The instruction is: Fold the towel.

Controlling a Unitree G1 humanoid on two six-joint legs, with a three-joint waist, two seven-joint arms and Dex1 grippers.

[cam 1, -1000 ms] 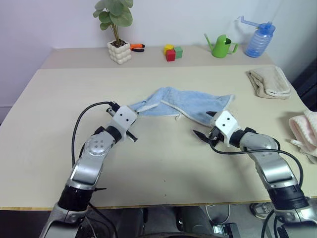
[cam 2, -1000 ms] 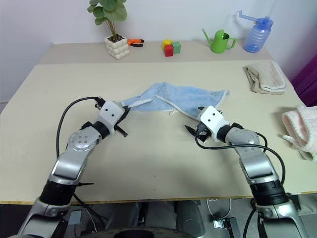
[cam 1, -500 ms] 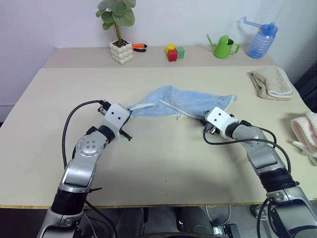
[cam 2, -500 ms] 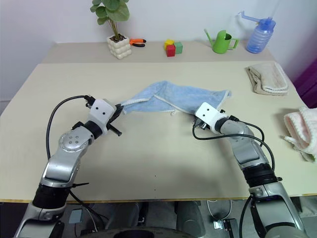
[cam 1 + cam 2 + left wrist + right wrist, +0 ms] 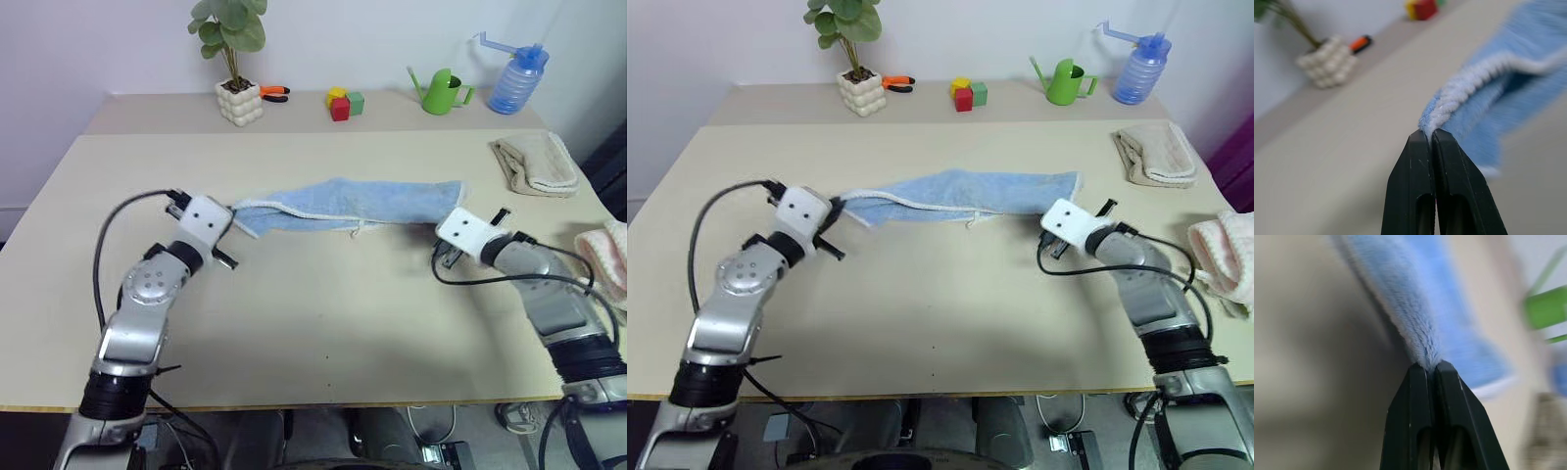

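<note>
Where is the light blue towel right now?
In the head views the light blue towel stretches across the middle of the table, pinched at its ends by the left gripper and right gripper.

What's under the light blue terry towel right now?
Bare beige table shows below the light blue terry towel, stretched between the left gripper and right gripper. The tabletop beneath its middle is covered.

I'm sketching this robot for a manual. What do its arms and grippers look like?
Both arms are silver-grey metal segments with black joints. Each wrist carries a white boxy housing, and a black cable loops from it back along the arm. The left gripper and right gripper each have two slim, flat black fingers tapering toward the tip, with a slot near the base.
</note>
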